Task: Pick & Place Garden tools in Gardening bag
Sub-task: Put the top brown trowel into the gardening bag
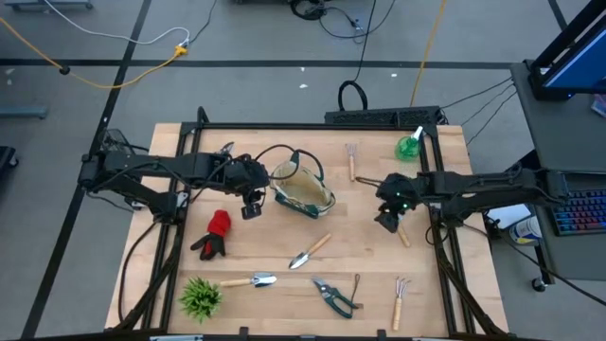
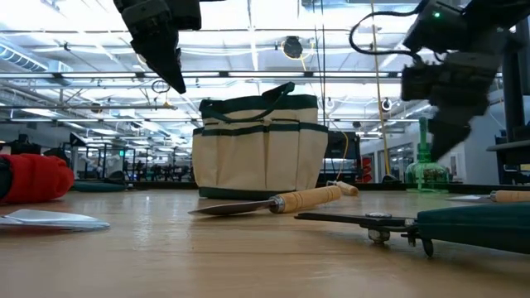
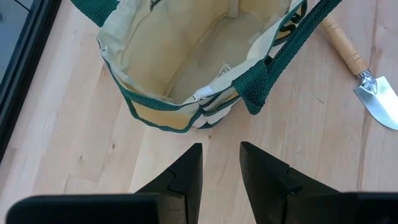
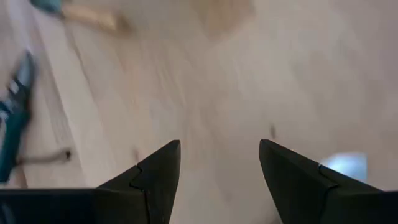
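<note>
The cream gardening bag (image 1: 303, 192) with green trim stands open on its base at the table's middle, also in the low view (image 2: 261, 149). My left gripper (image 3: 221, 146) hovers open just left of it, above the table (image 1: 252, 208), pointing slantwise down at the bag's near rim (image 3: 168, 115). My right gripper (image 4: 219, 143) hangs open over bare wood right of the bag (image 1: 386, 224). Lying flat on the table are a trowel (image 1: 310, 251), green pruners (image 1: 333, 296), a red-and-black glove (image 1: 216, 234), a second trowel (image 1: 248, 280), two small forks (image 1: 352, 159) (image 1: 400, 301) and a wooden-handled tool (image 1: 403, 234). A green spray bottle (image 1: 409, 147) stands far right.
A spiky green plant (image 1: 200, 297) sits at the near left corner. Black frame rails (image 1: 440, 237) run along the table's left and right sides. A green bag handle (image 3: 267, 74) loops out toward the trowel (image 3: 367, 81). Bare wood lies between bag and right gripper.
</note>
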